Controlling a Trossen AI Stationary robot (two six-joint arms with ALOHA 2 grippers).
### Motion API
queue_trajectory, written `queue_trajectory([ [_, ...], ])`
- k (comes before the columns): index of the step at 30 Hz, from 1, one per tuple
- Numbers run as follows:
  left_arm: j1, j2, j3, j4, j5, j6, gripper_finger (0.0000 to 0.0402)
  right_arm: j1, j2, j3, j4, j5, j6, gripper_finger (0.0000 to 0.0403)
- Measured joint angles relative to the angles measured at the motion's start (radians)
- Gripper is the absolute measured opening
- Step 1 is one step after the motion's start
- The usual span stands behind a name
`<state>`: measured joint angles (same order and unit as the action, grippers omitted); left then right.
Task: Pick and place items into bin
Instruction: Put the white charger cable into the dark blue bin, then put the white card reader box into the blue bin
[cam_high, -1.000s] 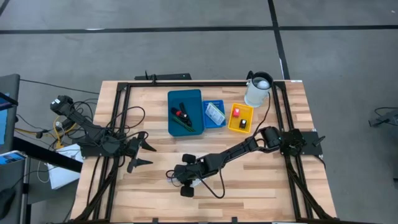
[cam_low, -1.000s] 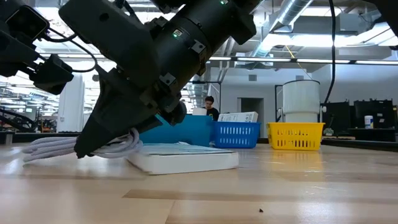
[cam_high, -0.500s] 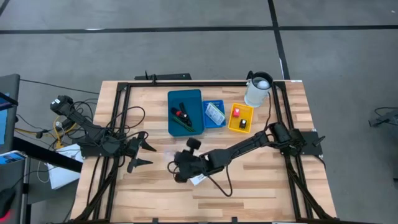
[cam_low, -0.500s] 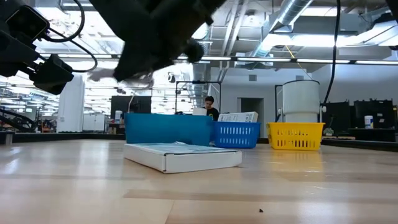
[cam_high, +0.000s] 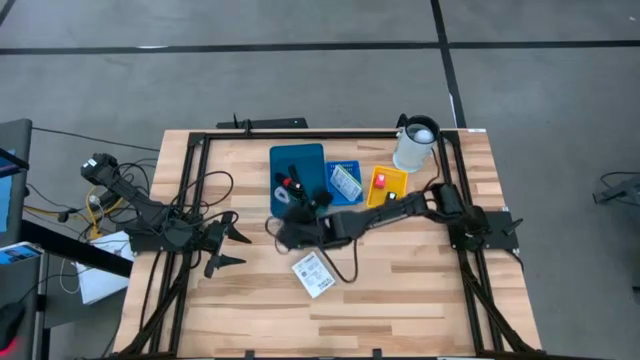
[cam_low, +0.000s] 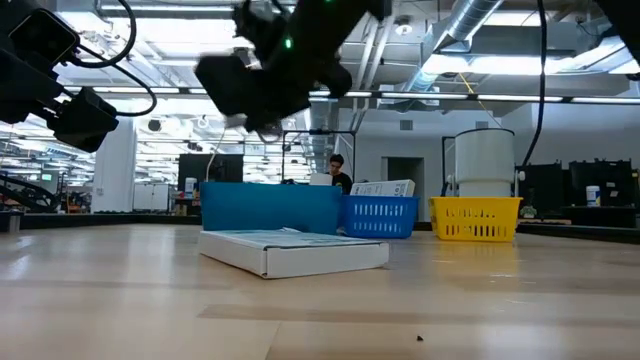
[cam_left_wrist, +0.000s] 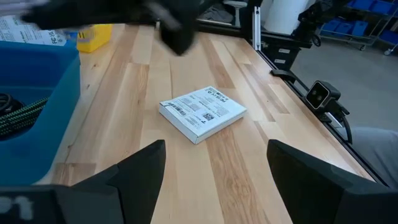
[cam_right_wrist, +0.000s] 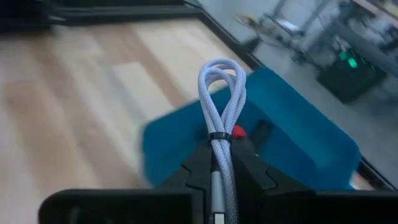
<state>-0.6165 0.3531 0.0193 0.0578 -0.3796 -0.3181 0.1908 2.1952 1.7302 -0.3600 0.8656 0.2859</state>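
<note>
Coiled white cable (cam_right_wrist: 221, 87), bundled and bound by a small tie, is pinched in the right claw (cam_right_wrist: 214, 163), whose fingers press on it just below the tie so that the loop stands out ahead of them. In the overhead view the right claw (cam_high: 290, 212) hangs at the near edge of the large blue bin (cam_high: 298, 158), raised off the desk (cam_high: 420, 290); the low view shows it well above the bin's wall (cam_low: 270, 205). Holding the bundle by its tied waist keeps the loops together, a sensible grip for a limp thing.

Inside the blue bin lie dark cables and a small red piece (cam_high: 283, 184), so the bin looks to be the drop point for this kind of item. Beside it stand a smaller blue basket (cam_high: 345, 182) with a printed packet and a yellow basket (cam_high: 387, 190) holding a red piece. A white jug (cam_high: 414, 146) stands at the far corner.

A white printed flat box (cam_high: 312, 274) lies alone on the bare wood, apart from the bins, not yet collected.

The left claw (cam_high: 226, 248) waits at the left side of the desk, its fingers spread and holding nothing.

The cable's loop is already over the bin's opening.
</note>
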Motion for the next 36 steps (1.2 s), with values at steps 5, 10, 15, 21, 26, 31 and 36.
queue_trajectory([
  [5,0.0,0.0,0.0,0.0,0.0,0.0,0.027,-0.078,0.0,0.0,-0.099,-0.008,0.124,0.0054],
  [10,0.0,0.0,0.0,0.0,0.0,0.0,0.027,-0.126,0.0,0.0,-0.166,-0.053,0.261,0.0064],
  [15,0.0,0.0,0.0,0.0,0.0,0.0,0.027,-0.123,0.0,0.0,-0.179,-0.082,0.263,0.0066],
  [21,0.0,0.0,0.0,0.0,0.0,0.0,0.027,-0.106,0.001,0.0,-0.179,-0.077,0.255,0.0067],
  [26,0.0,0.0,0.0,0.0,0.0,0.0,0.027,-0.106,0.001,0.0,-0.179,-0.074,0.24,0.0068],
  [31,0.0,0.0,0.0,0.0,0.0,0.0,0.027,-0.106,0.002,0.0,-0.179,-0.077,0.238,0.0073],
  [36,0.0,0.0,0.0,0.0,0.0,0.0,0.027,-0.106,0.002,0.0,-0.179,-0.078,0.238,0.0115],
])
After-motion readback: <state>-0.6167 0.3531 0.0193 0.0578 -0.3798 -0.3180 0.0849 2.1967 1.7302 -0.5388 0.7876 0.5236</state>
